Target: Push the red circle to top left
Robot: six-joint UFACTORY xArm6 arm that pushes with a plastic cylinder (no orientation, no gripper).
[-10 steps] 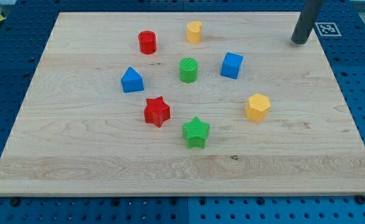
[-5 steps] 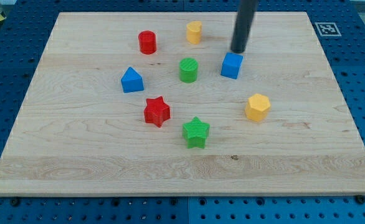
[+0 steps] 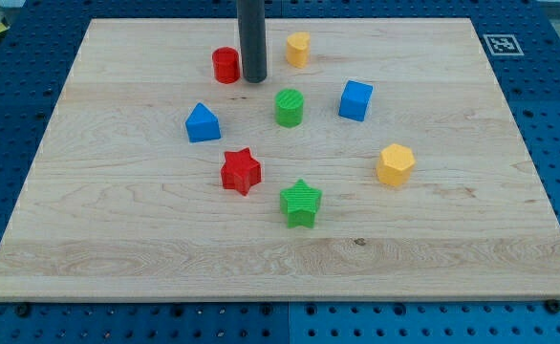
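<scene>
The red circle (image 3: 226, 65) is a short red cylinder standing near the view's top, left of centre, on the wooden board (image 3: 118, 229). My tip (image 3: 254, 79) rests on the board just to the right of the red circle, close beside it; whether it touches is unclear. The dark rod rises straight up out of the view's top.
A yellow block (image 3: 298, 49) stands right of the rod. A green cylinder (image 3: 289, 108), blue cube (image 3: 355, 100), blue house-shaped block (image 3: 203, 123), red star (image 3: 241, 171), green star (image 3: 301, 203) and yellow hexagon (image 3: 395, 164) lie lower down.
My tip has swept from the board's top right corner leftward, past the blue cube, to the right side of the red circle. No block has moved.
</scene>
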